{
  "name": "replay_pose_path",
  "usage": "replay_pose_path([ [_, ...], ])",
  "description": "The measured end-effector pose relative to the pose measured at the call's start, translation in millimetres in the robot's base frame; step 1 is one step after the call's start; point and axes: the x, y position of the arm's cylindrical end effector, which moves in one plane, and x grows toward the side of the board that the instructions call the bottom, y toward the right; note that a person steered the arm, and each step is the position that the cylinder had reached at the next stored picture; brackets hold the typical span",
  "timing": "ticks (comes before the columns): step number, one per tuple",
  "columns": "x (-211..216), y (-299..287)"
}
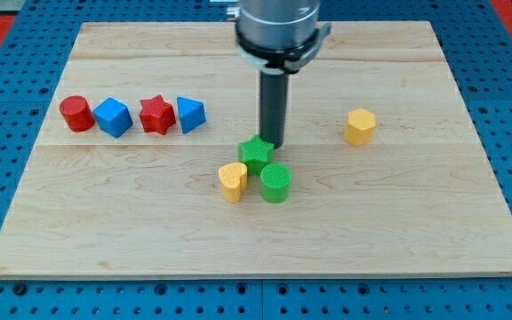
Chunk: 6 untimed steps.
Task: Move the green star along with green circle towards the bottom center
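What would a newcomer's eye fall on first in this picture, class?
First, the dark rod coming down from the view's top, my tip right behind the green star at the board's middle. The green circle and a yellow heart crowd just below the star. Next, a neat row at the view's left: red circle, blue block, red star, blue block.

I see bright, even overhead light on the pale tabletop (416,222); short soft shadows under each block, no glare, and sharp focus right to the edges.
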Motion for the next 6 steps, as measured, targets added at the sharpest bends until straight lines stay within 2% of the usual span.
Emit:
replay_pose_path([
  [2, -11, -3],
  [3, -11, -42],
  [4, 11, -46],
  [6, 22, 3],
])
